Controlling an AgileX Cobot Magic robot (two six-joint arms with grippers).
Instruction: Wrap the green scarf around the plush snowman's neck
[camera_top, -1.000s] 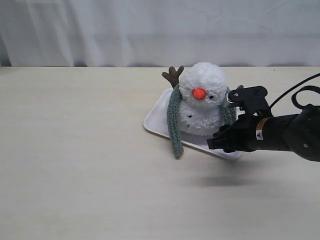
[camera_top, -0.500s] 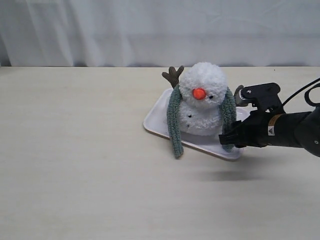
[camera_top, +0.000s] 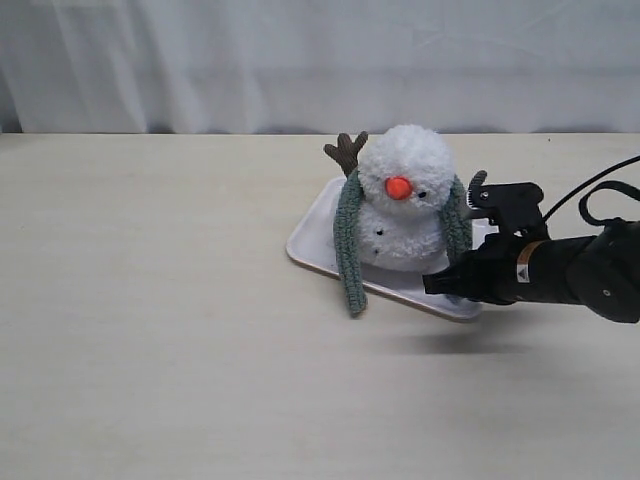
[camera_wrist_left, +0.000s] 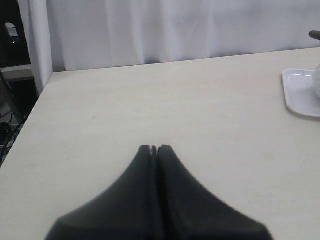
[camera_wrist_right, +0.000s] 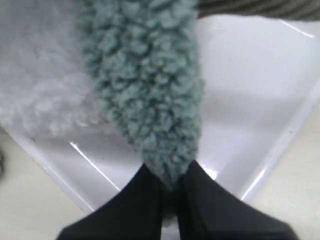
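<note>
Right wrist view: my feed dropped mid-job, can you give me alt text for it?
The right gripper is shut on the rounded tip of the green scarf, whose fuzzy strip runs alongside the white fluff of the plush snowman. Under both is a glossy white tray, with the pale table showing past its edge.

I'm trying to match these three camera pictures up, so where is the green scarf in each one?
Exterior view: the green scarf is draped over the plush snowman, with an end hanging down each side.
Left wrist view: not in it.
Right wrist view: it fills the centre, its tip pinched in the right gripper.
Shared landmark: the white tray shows in all three views.
</note>
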